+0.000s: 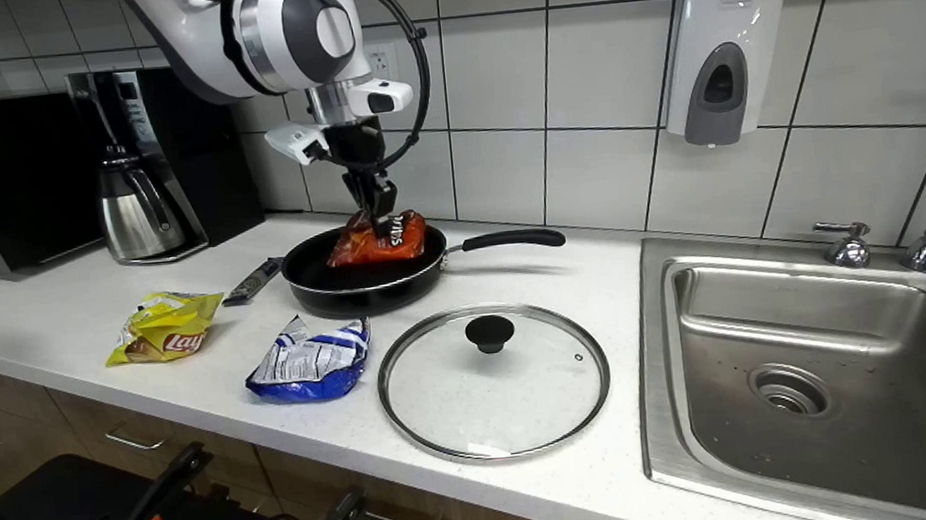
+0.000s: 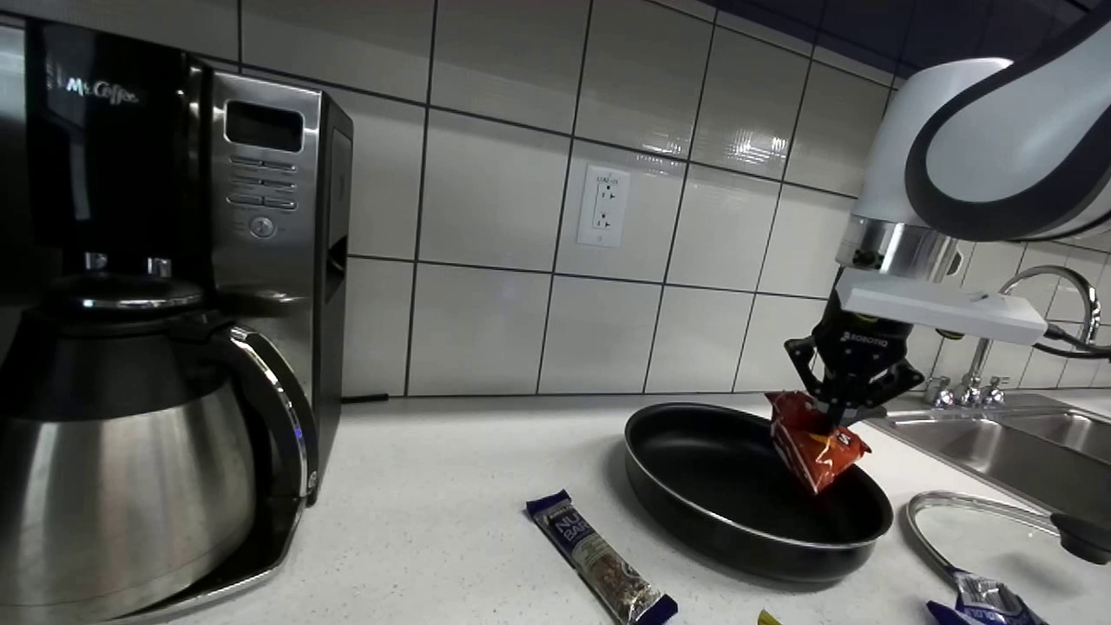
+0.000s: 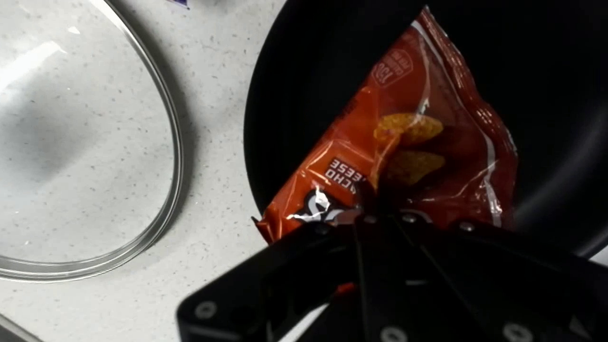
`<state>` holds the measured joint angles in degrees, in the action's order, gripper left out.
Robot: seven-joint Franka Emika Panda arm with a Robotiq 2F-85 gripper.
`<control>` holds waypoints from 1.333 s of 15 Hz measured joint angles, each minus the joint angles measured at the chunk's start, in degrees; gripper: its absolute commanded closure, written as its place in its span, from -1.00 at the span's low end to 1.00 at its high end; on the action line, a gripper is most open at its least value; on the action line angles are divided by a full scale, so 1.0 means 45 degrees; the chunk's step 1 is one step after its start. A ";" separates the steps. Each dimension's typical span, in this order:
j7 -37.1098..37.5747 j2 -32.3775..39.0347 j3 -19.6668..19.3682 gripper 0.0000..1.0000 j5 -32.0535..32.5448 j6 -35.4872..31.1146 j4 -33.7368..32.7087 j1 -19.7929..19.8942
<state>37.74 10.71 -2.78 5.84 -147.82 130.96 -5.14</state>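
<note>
My gripper (image 1: 379, 224) points straight down over the black frying pan (image 1: 362, 301), shut on a red-orange chip bag (image 1: 409, 239). In the wrist view the crumpled bag (image 3: 446, 109) spreads out beneath the dark fingers, with the pan (image 3: 294, 95) behind it. The fingertips sink into the bag's folds, so the exact pinch is hidden. Seen in an exterior view, the bag (image 2: 816, 456) hangs tilted at the sink-side part of the pan (image 2: 738, 534). Whether its lower corner touches the pan floor, I cannot tell.
A glass lid (image 1: 525, 397) lies in front of the pan, beside a blue bag (image 1: 314, 378). Left are a yellow bag (image 1: 163, 328) and a wrapped bar (image 2: 599, 555). A coffee maker (image 2: 269, 191) stands further left; a steel sink (image 1: 802, 306) is right. The pan's handle (image 1: 511, 240) points sinkward.
</note>
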 measured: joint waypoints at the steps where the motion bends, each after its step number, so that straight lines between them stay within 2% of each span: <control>1: -0.0033 0.0087 0.0061 1.00 0.0000 0.0000 0.0001 -0.0063; 19: -0.0691 0.1323 -0.0038 1.00 -0.0028 0.0281 -0.0051 -0.0209; 20: -0.0698 0.1329 -0.0083 0.48 -0.0025 0.0336 -0.0051 -0.0209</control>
<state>34.60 16.69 -3.15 5.72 -146.31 130.73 -6.08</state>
